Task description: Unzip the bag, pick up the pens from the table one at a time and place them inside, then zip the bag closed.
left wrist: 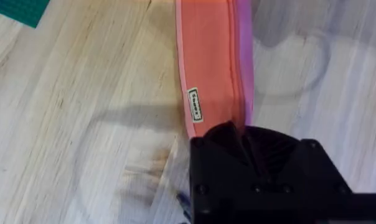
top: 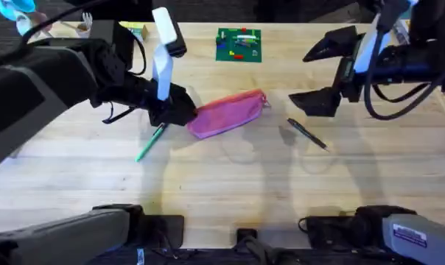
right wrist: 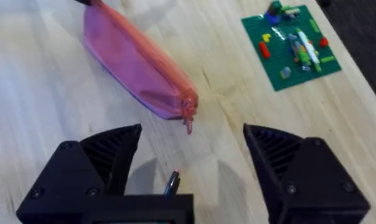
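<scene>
Left gripper (top: 174,110) pinching bag (top: 230,114) at its left end, mid-table; right gripper (right wrist: 191,162) hanging spread near red pull (right wrist: 188,124). Risk (my guess): bag sliding when pull gets tugged, if pinch is shallow. Green pen (top: 150,143) lying beside left gripper, black pen (top: 307,134) under right.

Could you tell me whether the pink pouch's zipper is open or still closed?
Closed: on the pouch the zipper line runs shut to the red pull at its end, and no lining shows.
</scene>
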Robot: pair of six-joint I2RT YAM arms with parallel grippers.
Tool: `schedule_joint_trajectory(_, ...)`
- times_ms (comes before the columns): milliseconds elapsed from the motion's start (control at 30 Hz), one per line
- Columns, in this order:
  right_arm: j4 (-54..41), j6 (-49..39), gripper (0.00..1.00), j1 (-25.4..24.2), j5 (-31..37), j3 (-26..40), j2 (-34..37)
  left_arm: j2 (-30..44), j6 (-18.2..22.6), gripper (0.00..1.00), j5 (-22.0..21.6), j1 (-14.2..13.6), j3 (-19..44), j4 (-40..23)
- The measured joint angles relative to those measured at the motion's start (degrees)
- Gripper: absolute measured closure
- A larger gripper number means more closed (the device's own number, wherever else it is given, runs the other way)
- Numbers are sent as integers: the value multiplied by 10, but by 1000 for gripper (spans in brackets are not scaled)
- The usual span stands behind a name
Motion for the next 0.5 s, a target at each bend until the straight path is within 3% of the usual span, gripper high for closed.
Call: schedule_joint_trajectory(500, -41, -43, 4, 0, -29, 0, 51, 0, 0, 958, 0, 0, 0, 1)
